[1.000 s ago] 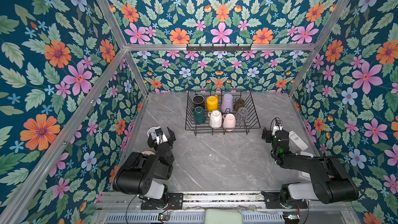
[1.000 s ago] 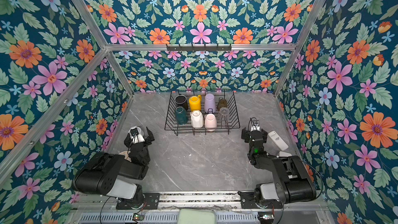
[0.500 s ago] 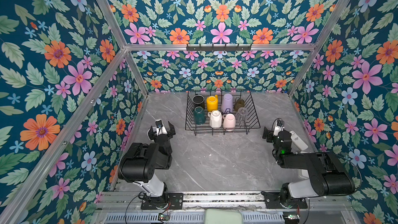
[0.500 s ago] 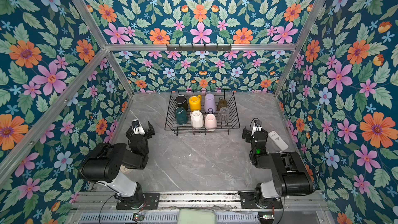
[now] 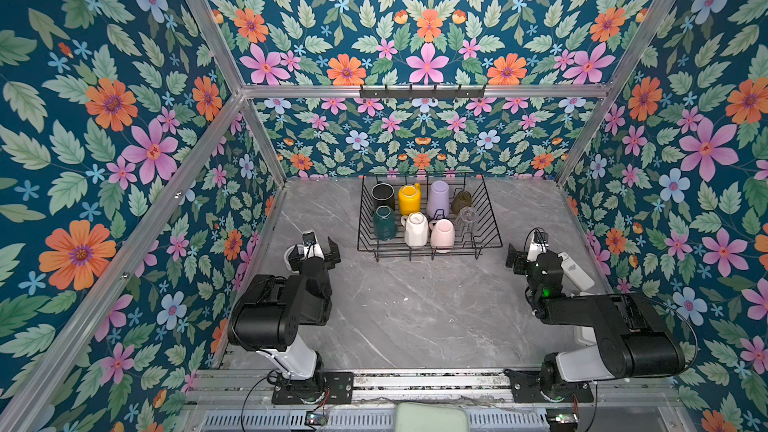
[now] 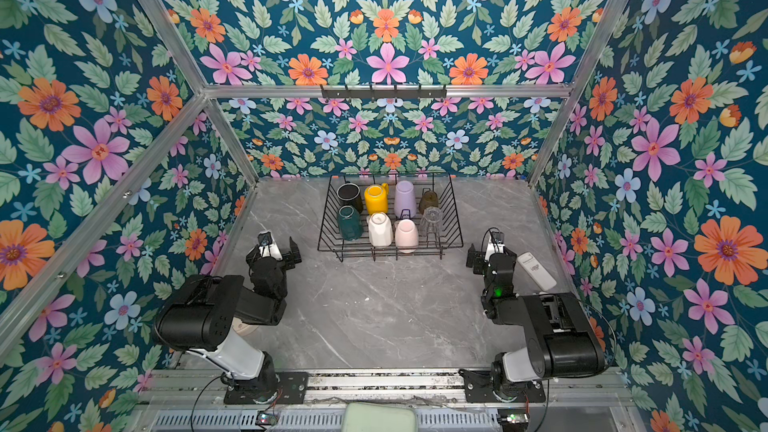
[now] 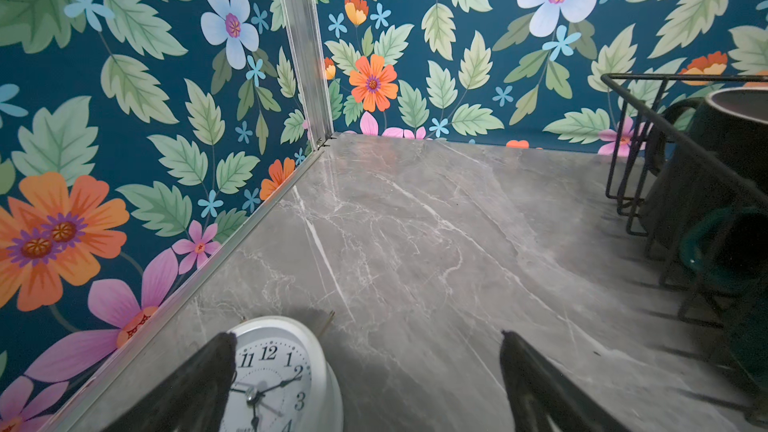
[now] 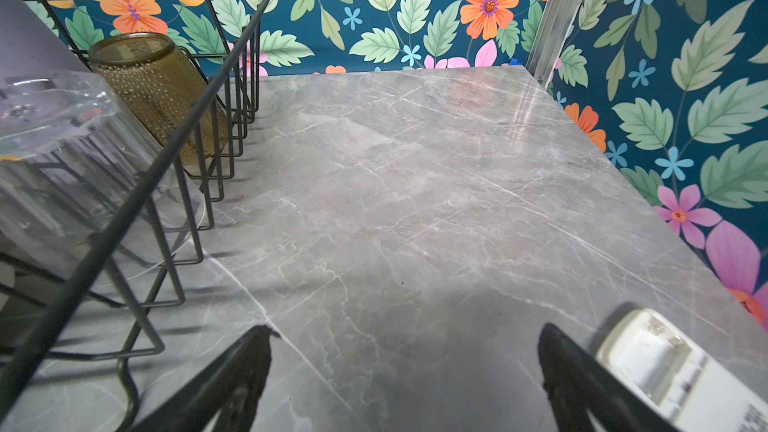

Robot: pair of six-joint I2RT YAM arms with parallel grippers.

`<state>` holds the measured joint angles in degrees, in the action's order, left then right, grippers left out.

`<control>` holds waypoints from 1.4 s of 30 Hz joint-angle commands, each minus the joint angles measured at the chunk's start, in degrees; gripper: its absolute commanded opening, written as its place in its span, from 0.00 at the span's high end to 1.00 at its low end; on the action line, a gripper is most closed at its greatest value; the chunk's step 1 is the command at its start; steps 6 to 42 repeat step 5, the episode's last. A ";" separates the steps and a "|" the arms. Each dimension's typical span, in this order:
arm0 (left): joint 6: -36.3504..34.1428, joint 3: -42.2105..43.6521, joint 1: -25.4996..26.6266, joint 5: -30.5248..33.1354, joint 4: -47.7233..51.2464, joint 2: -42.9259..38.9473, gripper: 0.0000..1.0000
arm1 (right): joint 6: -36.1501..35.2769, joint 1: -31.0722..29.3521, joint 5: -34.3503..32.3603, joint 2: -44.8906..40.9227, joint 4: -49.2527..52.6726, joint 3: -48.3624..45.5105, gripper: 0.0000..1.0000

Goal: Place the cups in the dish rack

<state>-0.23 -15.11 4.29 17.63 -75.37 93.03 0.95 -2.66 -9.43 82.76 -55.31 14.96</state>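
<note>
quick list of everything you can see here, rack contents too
dish rack: one, black wire, far middle of table
cups: eight, all in rack; back row black mug, yellow mug, lilac tumbler, amber glass; front row green mug, white mug, pink mug, clear glass
clock: one, white, near left wall
remote: one, white, near right wall
hook rail: one, black, back wall
table: one, grey marble
left gripper: black, open, empty
right gripper: black, open, empty

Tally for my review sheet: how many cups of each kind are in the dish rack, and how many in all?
Handled mugs: 5 (black mug, yellow mug, dark green mug, white mug, pale pink mug)
Tumblers: 1 (lilac tumbler)
Glasses: 2 (amber-brown glass, clear glass)
Total: 8 cups, all in the dish rack
</note>
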 commanded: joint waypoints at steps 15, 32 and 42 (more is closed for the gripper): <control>0.09 0.62 -0.42 -1.77 -0.87 -0.22 0.00 | 0.37 0.02 -0.24 -0.14 -1.16 0.13 0.01; 0.09 0.62 -0.42 -1.77 -0.87 -0.22 0.00 | 0.37 0.02 -0.24 -0.14 -1.16 0.13 0.01; 0.09 0.62 -0.42 -1.77 -0.87 -0.22 0.00 | 0.37 0.02 -0.24 -0.14 -1.16 0.13 0.01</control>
